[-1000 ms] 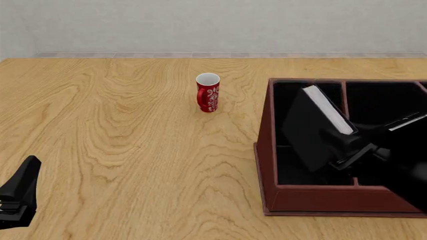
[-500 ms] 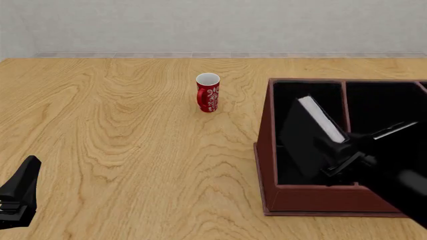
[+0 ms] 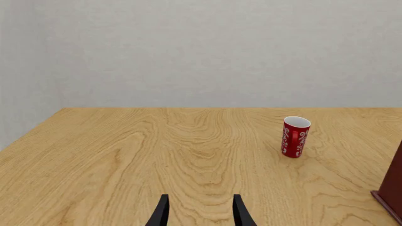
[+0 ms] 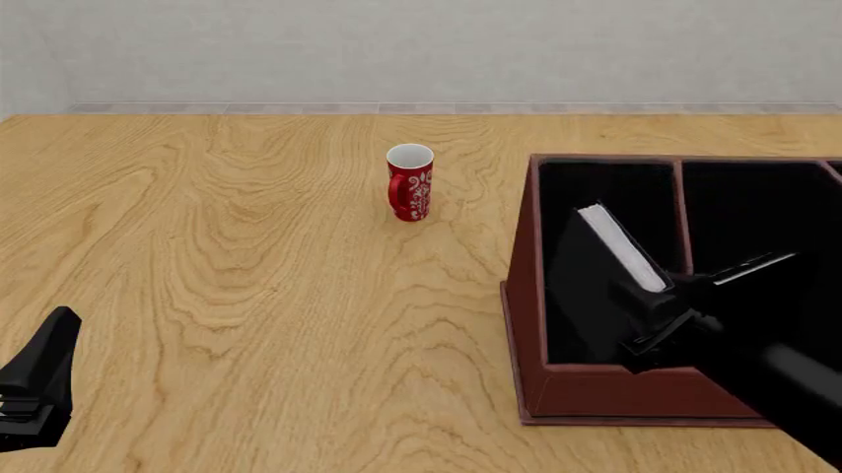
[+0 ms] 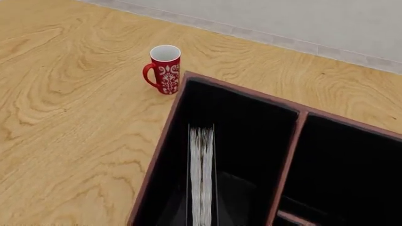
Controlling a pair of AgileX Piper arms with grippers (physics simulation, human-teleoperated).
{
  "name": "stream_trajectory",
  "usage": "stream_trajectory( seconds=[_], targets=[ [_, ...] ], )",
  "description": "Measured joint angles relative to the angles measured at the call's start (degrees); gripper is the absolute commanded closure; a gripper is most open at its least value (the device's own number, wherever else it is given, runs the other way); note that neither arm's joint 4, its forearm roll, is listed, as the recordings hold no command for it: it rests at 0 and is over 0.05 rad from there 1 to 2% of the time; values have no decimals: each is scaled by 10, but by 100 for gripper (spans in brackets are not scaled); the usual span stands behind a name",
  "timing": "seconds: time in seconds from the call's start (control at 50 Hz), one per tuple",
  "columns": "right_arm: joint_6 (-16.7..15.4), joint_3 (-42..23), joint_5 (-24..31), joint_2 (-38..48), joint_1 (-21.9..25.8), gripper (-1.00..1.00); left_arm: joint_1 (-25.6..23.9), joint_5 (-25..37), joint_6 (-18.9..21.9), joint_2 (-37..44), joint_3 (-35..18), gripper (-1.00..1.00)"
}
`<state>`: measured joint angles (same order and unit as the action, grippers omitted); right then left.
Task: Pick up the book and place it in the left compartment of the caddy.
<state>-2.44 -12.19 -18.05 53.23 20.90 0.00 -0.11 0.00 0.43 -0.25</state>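
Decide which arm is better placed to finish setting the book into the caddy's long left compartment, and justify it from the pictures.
Right. Its hand is at the book, tilted over the left compartment of the caddy. The left hand sits empty at the table's near-left edge, far off.

caddy (image 4: 531, 296) — right side cropped

My book (image 4: 595, 271) is black with a white page edge. The caddy (image 4: 531, 261) is reddish-brown wood (its inside black). The mug (image 4: 409, 183) is red with white scrollwork and a white rim, on a honey-grained table (image 4: 237, 256).
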Motion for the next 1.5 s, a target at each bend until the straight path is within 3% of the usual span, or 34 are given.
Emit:
stream_trajectory(
  seconds=[0.88, 0.9, 1.5],
  targets=[
    [3, 26, -75, 69, -9, 100, 0, 0, 0, 0, 0, -100],
    [3, 26, -76, 71, -8, -100, 0, 0, 0, 0, 0, -100],
    [21, 0, -70, 89, 24, -100, 0, 0, 0, 0, 0, -100]
  ],
)
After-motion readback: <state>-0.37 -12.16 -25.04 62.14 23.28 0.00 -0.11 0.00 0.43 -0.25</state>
